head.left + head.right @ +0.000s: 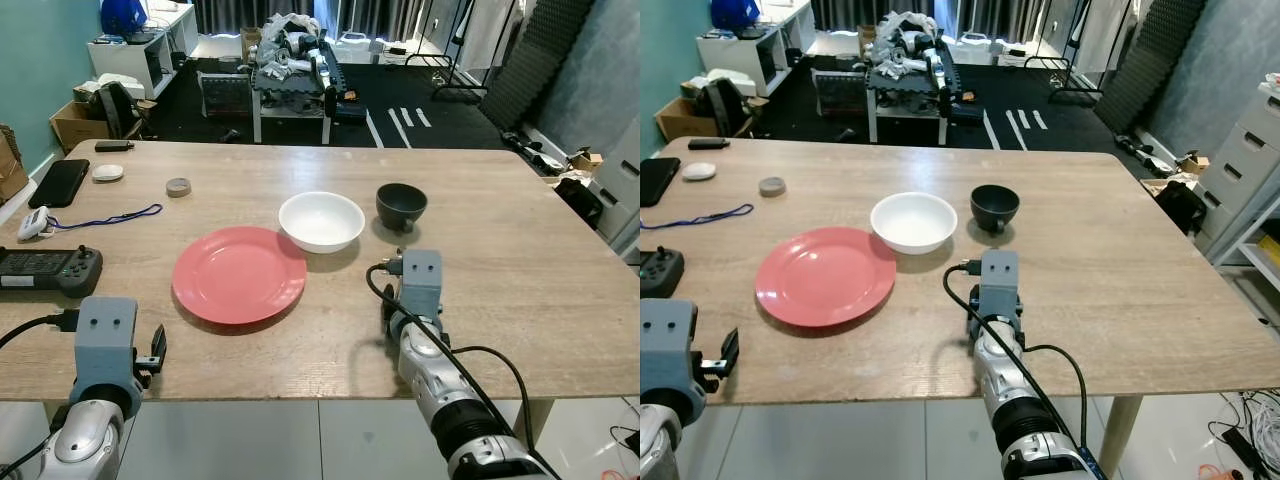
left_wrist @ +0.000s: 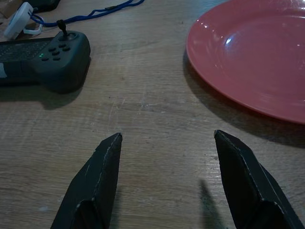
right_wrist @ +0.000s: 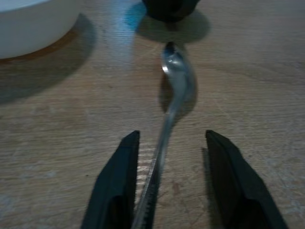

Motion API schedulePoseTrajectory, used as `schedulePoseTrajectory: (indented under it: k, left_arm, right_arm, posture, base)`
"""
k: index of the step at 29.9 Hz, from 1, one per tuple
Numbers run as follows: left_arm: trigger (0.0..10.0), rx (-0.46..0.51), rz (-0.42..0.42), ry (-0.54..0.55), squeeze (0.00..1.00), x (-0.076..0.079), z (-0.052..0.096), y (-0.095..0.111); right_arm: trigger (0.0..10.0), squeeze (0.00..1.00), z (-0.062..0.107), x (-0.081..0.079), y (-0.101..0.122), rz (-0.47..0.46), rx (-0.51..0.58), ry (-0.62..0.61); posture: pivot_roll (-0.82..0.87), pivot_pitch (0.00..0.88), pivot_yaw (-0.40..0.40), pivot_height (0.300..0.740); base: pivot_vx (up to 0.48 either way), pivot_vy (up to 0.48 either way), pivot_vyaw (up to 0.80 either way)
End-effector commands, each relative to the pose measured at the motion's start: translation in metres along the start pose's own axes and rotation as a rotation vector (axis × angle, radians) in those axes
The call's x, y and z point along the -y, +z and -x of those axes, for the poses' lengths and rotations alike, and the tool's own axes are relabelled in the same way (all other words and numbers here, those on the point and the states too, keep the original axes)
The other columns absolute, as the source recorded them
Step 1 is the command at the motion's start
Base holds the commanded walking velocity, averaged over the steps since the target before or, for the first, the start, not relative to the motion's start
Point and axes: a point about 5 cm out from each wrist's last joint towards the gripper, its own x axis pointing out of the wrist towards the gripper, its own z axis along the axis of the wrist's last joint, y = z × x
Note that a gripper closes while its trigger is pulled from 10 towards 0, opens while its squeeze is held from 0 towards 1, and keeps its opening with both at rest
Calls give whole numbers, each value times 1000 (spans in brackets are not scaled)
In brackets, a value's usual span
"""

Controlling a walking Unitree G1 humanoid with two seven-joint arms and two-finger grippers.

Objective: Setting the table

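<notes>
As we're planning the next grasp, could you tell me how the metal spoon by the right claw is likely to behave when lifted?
The spoon looks like thin polished metal, so probably stiff, light and slippery. It lies between the open fingers of the right claw, near the left one, so it may pivot when they close. Its narrow handle lies low on the table, likely hard to get under.

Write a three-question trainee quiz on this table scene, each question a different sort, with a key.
1. True or false: the white bowl sits on the red plate.
2. Which lies between the right end effector's fingers? A) spoon B) fork C) knife
3. Fill in: the dark cup stands to the white bowl's ____ (robot's side).

Key
1. False; the bowl rests on the table, by the plate's far right rim.
2. A; the fingers are apart.
3. Right.
</notes>
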Motion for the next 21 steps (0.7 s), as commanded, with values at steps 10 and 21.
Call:
schedulePoseTrajectory:
  k: [10,21]
  left_arm:
    - [10000,-32,-1,24,0,-3,2,-7]
    - [10000,-24,7,30,0,-2,-1,-6]
  right_arm:
    - [0,0,12,8,-59,-53,-263,13]
    - [0,0,4,22,-25,-204,-78,2]
  posture:
    - [170,226,36,740]
    - [166,218,35,740]
  base:
    - [0,0,0]
    - [0,0,0]
